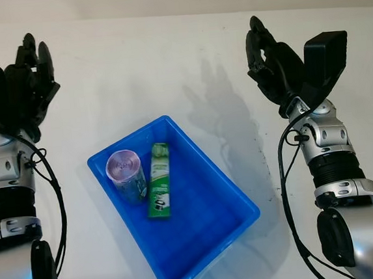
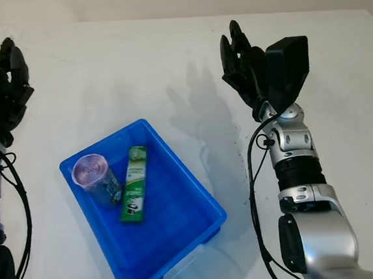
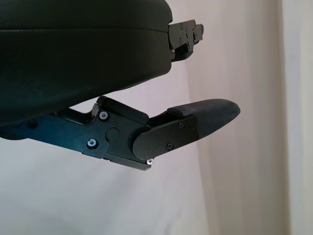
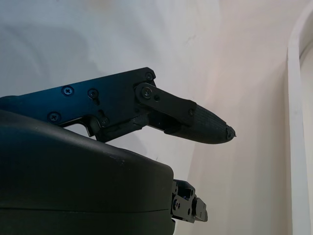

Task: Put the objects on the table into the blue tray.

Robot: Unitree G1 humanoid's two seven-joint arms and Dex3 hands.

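white table [image 1: 167, 63]; left hand [image 1: 27, 78], right hand [image 1: 271, 63] raised, open.

White table [image 1: 166, 56] with a blue tray [image 1: 224, 183] set at an angle near its middle. Inside the tray, a purple-lidded can [image 1: 127, 173] lies just beside a green tube [image 1: 159, 181]. Left hand [image 1: 29, 78] and right hand [image 1: 270, 63], both open, are raised at either side, well apart from the tray.

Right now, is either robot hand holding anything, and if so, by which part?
Nothing is held. The left robot hand and right robot hand are open above the table; the can and green tube lie in the blue tray.
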